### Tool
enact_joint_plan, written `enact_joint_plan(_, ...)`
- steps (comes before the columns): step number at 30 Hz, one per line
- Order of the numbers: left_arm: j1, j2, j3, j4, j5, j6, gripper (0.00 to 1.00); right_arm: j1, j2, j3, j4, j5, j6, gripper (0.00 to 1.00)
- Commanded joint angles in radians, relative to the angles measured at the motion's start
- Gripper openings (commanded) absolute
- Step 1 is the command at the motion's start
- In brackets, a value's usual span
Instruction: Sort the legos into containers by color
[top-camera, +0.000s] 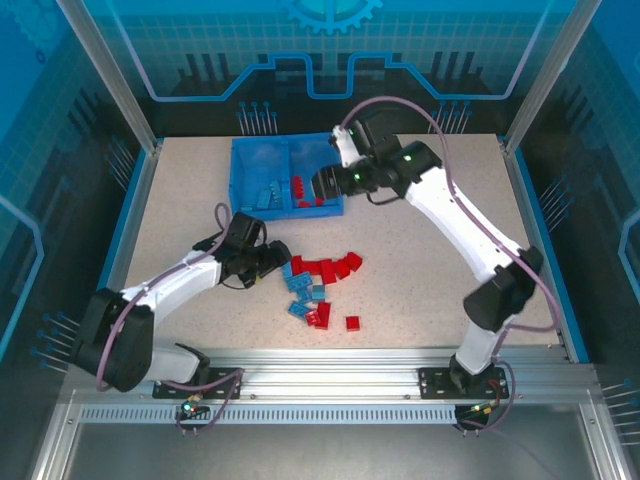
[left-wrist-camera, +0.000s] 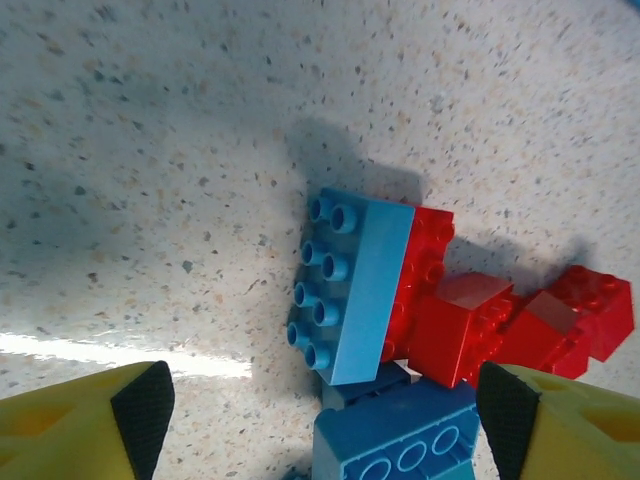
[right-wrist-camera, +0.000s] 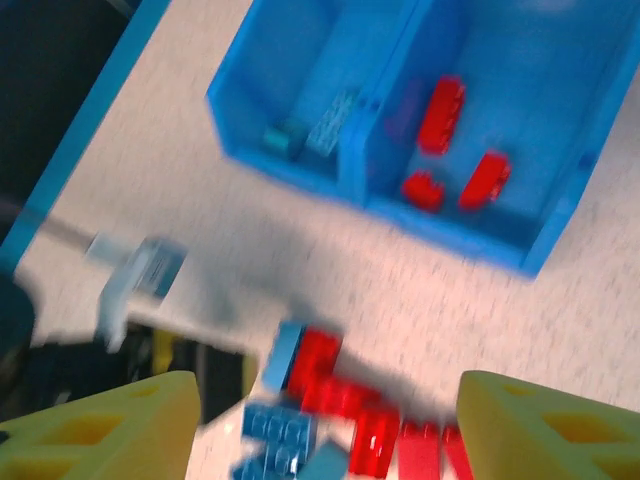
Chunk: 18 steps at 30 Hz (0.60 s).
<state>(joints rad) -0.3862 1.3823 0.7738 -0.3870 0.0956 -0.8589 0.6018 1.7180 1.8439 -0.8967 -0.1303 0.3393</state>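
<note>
Left gripper (left-wrist-camera: 322, 405) is down low at the left edge of the loose pile (top-camera: 318, 285), jaws spread wide with nothing in them. A light blue brick (left-wrist-camera: 350, 290) lies on its side on the table (top-camera: 420, 290) just ahead, roughly between my two pads (left-wrist-camera: 140, 410), and neither one is touching it. Red bricks (left-wrist-camera: 455, 325) are jammed up against its right side, so I reckon getting it out cleanly will be fiddly.

That pile is most of what's left to do. It looks like about a dozen red and blue legos all mixed together, plus one stray red brick (top-camera: 352, 322) sitting apart on the near side.

Further back is the blue bin (top-camera: 236, 175). Its left compartment (right-wrist-camera: 300, 70) has a few blue bricks (right-wrist-camera: 330, 125) in it, and its right compartment (right-wrist-camera: 520, 90) has three red ones (right-wrist-camera: 443, 113). I can't see any colour in the wrong side.

Right gripper (right-wrist-camera: 326, 420) hangs over the red compartment, fingers apart and empty.

I'd call it less than half done, with the bulk of the sorting yet to go.
</note>
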Motion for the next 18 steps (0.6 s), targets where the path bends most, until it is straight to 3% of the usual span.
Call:
enact_joint_plan(1, -0.024, 0.063, 0.061, -0.033, 0.03, 0.008, 0.83, 0.015, -0.042, -0.169, -0.016, -0.103, -0.029, 0.75)
enact_joint_plan(6, -0.03, 0.125, 0.087, -0.006, 0.025, -0.001, 0.78, 0.016, -0.109, -0.282, -0.001, -0.132, -0.004, 0.81)
enact_joint_plan(10, -0.031, 0.184, 0.124, -0.042, 0.009, 0.04, 0.69, 0.016, -0.102, -0.27, -0.008, -0.125, -0.003, 0.81)
enact_joint_plan(18, -0.03, 0.235, 0.135, -0.073, 0.014, 0.087, 0.62, 0.016, -0.07, -0.231, -0.031, -0.12, -0.023, 0.81)
